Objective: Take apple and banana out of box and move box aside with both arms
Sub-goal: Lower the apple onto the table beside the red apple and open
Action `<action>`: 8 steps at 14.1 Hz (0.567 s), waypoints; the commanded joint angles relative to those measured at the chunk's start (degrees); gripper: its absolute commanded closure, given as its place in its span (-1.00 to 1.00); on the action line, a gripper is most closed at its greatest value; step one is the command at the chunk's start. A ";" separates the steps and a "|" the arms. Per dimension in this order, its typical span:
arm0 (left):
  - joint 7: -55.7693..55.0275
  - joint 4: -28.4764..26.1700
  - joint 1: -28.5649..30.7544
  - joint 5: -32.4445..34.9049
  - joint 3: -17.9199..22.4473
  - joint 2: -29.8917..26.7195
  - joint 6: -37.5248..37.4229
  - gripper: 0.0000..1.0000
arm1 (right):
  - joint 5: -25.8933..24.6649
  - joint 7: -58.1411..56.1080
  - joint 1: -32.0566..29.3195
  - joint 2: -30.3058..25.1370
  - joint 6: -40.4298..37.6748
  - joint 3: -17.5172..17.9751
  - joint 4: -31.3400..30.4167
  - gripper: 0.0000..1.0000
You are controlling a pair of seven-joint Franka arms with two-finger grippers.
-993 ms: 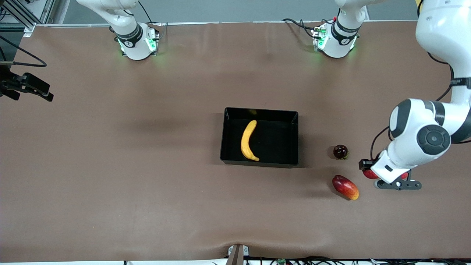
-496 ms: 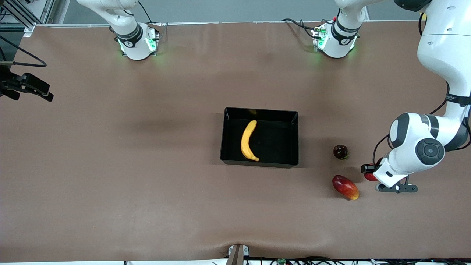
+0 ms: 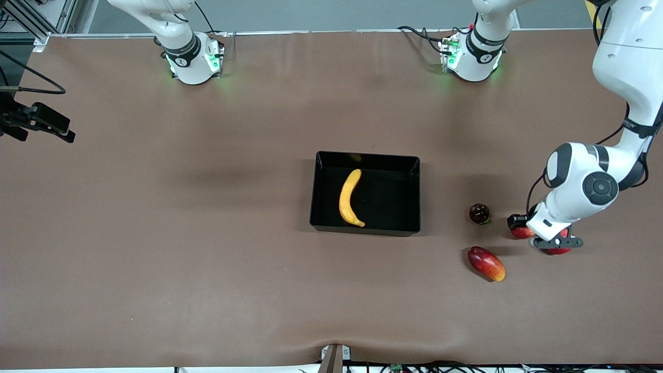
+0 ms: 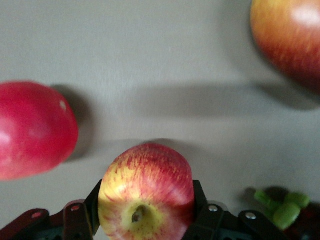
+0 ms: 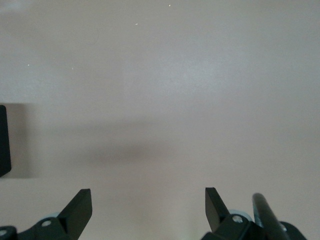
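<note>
The black box (image 3: 414,192) sits mid-table with the yellow banana (image 3: 350,198) lying in it. My left gripper (image 3: 525,232) is toward the left arm's end of the table, low over it. In the left wrist view my left gripper (image 4: 146,202) is shut on the red apple with yellow patches (image 4: 146,192), one finger against each side. In the front view the apple (image 3: 521,233) only peeks out from under the wrist. My right gripper (image 3: 52,128) waits open and empty at the right arm's end of the table, and my right gripper (image 5: 147,207) sees table and, at the left edge of its view, a piece of something black.
An all-red round fruit (image 3: 558,251) lies beside the apple, a little nearer the front camera; it also shows in the left wrist view (image 4: 30,130). A red-orange mango (image 3: 486,263) and a dark round fruit with green leaves (image 3: 479,213) lie between the box and my left gripper.
My left gripper has moved a little away from the front camera with the apple in it, and the left arm has drawn back. The right arm, box and banana have not moved.
</note>
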 commanded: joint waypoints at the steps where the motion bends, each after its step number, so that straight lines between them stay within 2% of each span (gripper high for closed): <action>1: 0.29 -7.60 1.44 1.25 -0.60 -6.64 1.44 1.00 | -0.14 -0.83 -1.28 0.84 -0.78 0.84 1.50 -1.00; 5: 3.46 -10.42 5.22 6.50 -0.60 -5.69 8.72 1.00 | -0.14 -0.83 -1.28 0.84 -0.78 0.84 1.50 -1.00; 8: 3.46 -10.25 5.49 7.31 -0.60 -4.20 10.49 1.00 | -0.14 -0.66 -1.36 0.84 -0.78 0.84 1.50 -1.00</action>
